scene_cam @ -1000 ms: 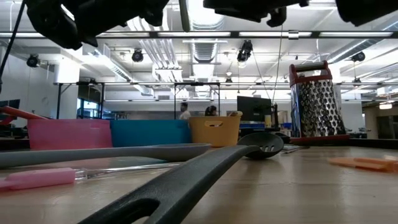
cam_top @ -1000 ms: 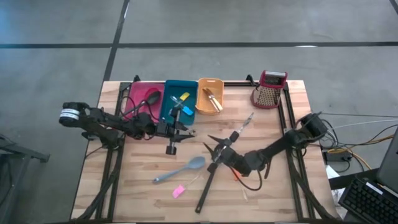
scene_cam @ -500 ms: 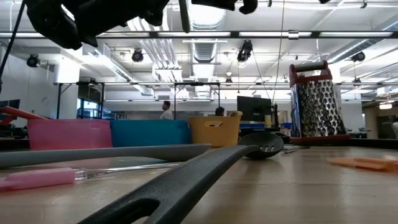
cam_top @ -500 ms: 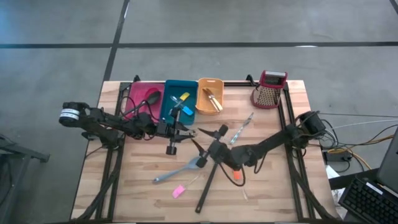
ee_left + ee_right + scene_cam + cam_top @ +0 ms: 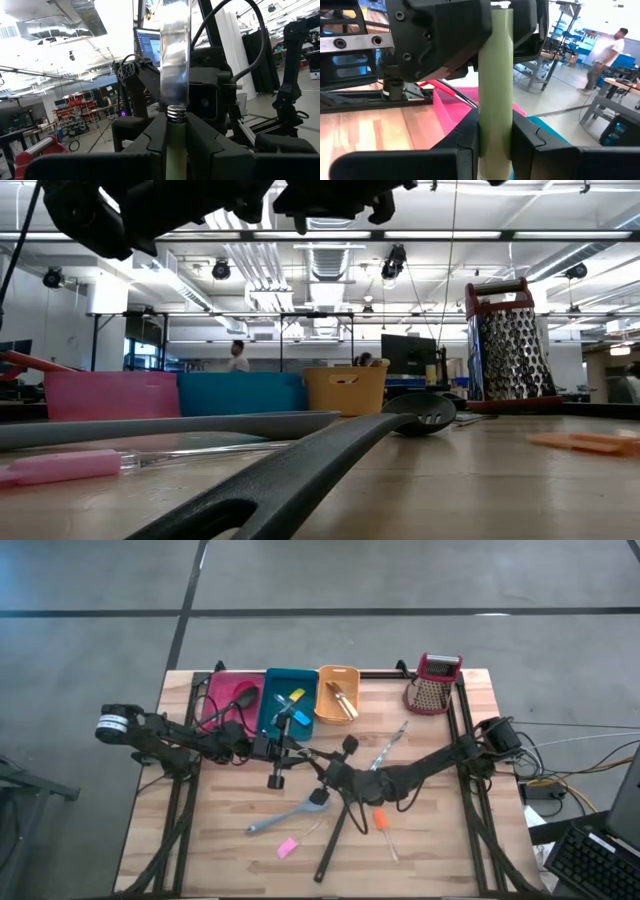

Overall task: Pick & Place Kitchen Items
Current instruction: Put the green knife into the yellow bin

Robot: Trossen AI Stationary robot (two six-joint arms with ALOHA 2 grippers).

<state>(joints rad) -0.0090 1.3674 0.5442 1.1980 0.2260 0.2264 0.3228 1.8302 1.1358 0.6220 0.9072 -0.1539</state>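
A tool with a pale green handle point(image 5: 495, 65) and a metal blade point(image 5: 175, 60) stands upright above the table between both grippers. My left gripper point(image 5: 288, 752) reaches in from the table's left and is shut on it. My right gripper point(image 5: 322, 768) comes from the right, in front of the teal bin point(image 5: 288, 705), and is shut on the same handle. On the table lie a black slotted spoon point(image 5: 335, 830), a grey spatula point(image 5: 290, 812), a pink-handled tool point(image 5: 289, 848), an orange-handled tool point(image 5: 380, 822) and a metal tool point(image 5: 388, 747). My left gripper pinches the green handle's top point(image 5: 176, 131) between its two fingers, just under the ribbed metal collar, coming level from the table's left. The tool is upright and clear of the table. My right gripper pinches the handle point(image 5: 495, 125) between its two fingers, farther from the blade, coming level from the right.
Pink bin point(image 5: 232, 700), teal bin and orange bin point(image 5: 338, 692) stand in a row at the far edge, each with utensils inside. The red-topped box grater point(image 5: 435, 683) stands far right. A black-handled tool point(image 5: 275, 778) lies below the left gripper. People walk in the room behind.
My right gripper has moved toward the table's left and far edge, from above the slotted spoon up to my left gripper and the tool it holds. The orange-handled tool it had covered now shows. My left gripper has kept still.
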